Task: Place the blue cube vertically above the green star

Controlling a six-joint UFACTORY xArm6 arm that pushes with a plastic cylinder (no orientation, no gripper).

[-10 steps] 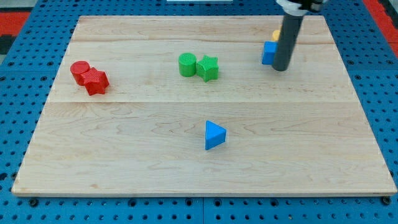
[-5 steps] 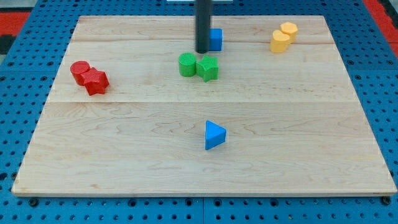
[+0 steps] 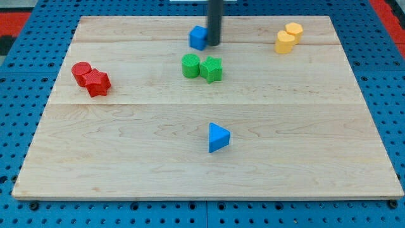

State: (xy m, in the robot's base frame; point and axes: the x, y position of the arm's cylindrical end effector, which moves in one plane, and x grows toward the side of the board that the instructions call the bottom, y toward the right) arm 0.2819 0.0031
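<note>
The blue cube [image 3: 199, 37] sits near the view's top, a little left of centre. My tip [image 3: 214, 44] touches its right side. The green star [image 3: 212, 69] lies below them, slightly right of the cube, with a green cylinder [image 3: 190, 66] touching its left side. The cube is above the cylinder rather than straight above the star.
A red cylinder [image 3: 80, 71] and a red star [image 3: 97, 82] touch at the view's left. Two yellow blocks [image 3: 288, 37] stand at the top right. A blue triangle [image 3: 218, 137] lies below the centre. The wooden board [image 3: 202, 171] rests on a blue pegboard.
The blue cube was pushed left from the top right to above the green blocks. My tip moved from the cube's left side to its right side, and the cube slid further left.
</note>
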